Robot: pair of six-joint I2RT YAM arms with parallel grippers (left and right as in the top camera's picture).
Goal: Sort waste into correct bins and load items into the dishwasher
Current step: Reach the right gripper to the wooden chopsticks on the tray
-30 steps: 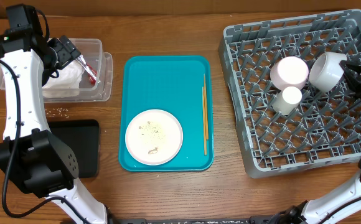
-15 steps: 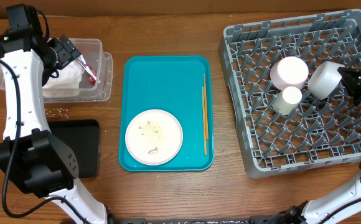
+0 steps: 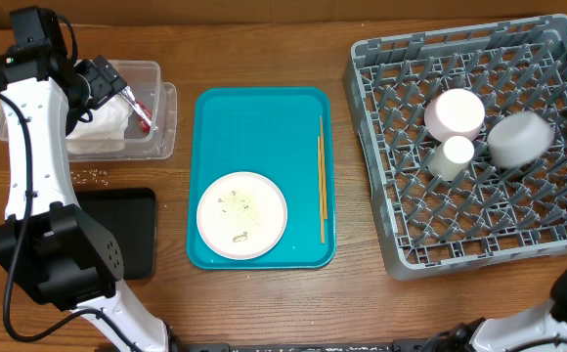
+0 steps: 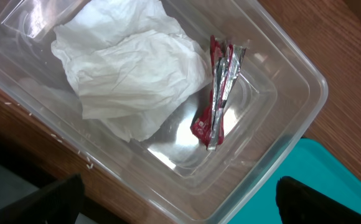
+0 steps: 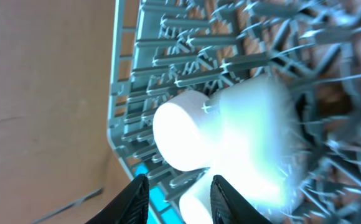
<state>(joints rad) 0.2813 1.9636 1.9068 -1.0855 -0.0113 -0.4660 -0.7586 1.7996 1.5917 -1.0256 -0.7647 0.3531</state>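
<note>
I read the right gripper (image 5: pixel 180 182) as partly open, its two fingers apart and closed on nothing. The white bowl (image 3: pixel 521 138) sits upside down in the dish rack (image 3: pixel 391 244), just beside that gripper and free of it. In the right wrist view the bowl is a blur just beyond the fingertips.

The left gripper (image 4: pixel 179 190) is wide open and empty, and hangs over the clear tub (image 4: pixel 292 106). One crumpled napkin (image 4: pixel 131 68) and one red-and-white wrapper (image 4: pixel 218 106) lie side by side below it in the tub.

Count in the rack: two bowls, the white one and a pink bowl (image 3: pixel 455 113), and one cup (image 3: pixel 452 156).

One plate (image 3: pixel 241 215) with crumbs (image 3: pixel 237 203) lies on the teal tray (image 3: pixel 264 117), with the chopsticks (image 3: pixel 321 186) alongside. One black tray (image 3: pixel 117 230) lies on the table (image 3: pixel 264 303).
</note>
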